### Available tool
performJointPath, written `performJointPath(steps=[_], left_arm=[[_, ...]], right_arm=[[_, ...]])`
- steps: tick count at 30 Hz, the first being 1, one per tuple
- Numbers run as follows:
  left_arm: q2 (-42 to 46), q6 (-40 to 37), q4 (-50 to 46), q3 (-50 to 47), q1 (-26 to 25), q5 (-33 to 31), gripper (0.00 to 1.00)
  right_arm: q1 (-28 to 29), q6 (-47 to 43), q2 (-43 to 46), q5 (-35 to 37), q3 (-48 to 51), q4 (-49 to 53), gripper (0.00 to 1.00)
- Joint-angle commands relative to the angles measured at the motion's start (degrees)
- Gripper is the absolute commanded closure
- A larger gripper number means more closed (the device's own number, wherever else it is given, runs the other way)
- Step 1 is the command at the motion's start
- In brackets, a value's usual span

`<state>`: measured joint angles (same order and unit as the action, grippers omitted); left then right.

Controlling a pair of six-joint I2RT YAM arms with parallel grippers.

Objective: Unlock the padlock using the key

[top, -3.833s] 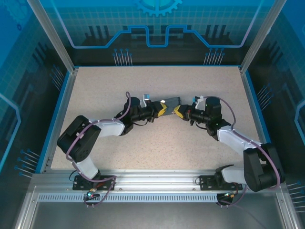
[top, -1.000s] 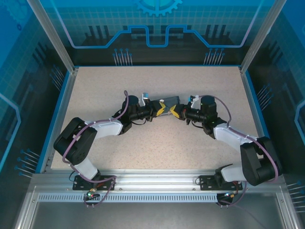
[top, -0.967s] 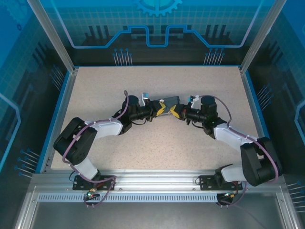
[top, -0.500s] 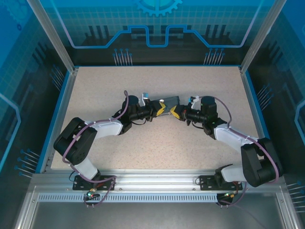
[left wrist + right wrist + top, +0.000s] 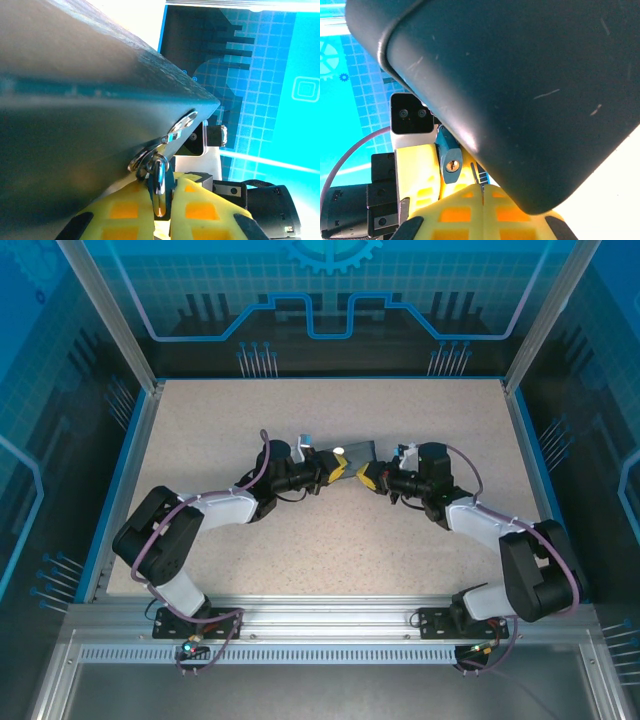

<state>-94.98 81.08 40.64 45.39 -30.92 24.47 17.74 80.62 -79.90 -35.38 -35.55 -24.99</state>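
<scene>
Now your right gripper [image 5: 484,190] is clamped on the key [image 5: 478,175], blade straight out past its tips, just beside the keyhole [image 5: 452,166] of the padlock [image 5: 447,152]; your left gripper [image 5: 162,189] pinches the padlock at the hasp [image 5: 175,131] of the dark box [image 5: 75,100].

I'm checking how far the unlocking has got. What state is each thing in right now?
padlock: hooked through the hasp of the dark box, keyhole empty.
key: out of the keyhole, tip close beside the padlock.
left pincer: shut on the padlock.
right pincer: shut on the key.
dark box: hasp closed, fastened by the padlock.
</scene>
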Motion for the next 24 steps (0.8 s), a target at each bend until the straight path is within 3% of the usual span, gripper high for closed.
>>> performJointPath(steps=[1, 24], left_arm=[[0.3, 0.0, 5.4, 1.5, -0.5, 1.5, 1.00], [-0.6, -0.4, 5.8, 0.9, -0.6, 1.3, 1.00]], right_arm=[[0.7, -0.1, -0.3, 0.1, -2.0, -1.8, 1.00], [0.5, -0.9, 2.3, 0.3, -1.2, 0.5, 1.00]])
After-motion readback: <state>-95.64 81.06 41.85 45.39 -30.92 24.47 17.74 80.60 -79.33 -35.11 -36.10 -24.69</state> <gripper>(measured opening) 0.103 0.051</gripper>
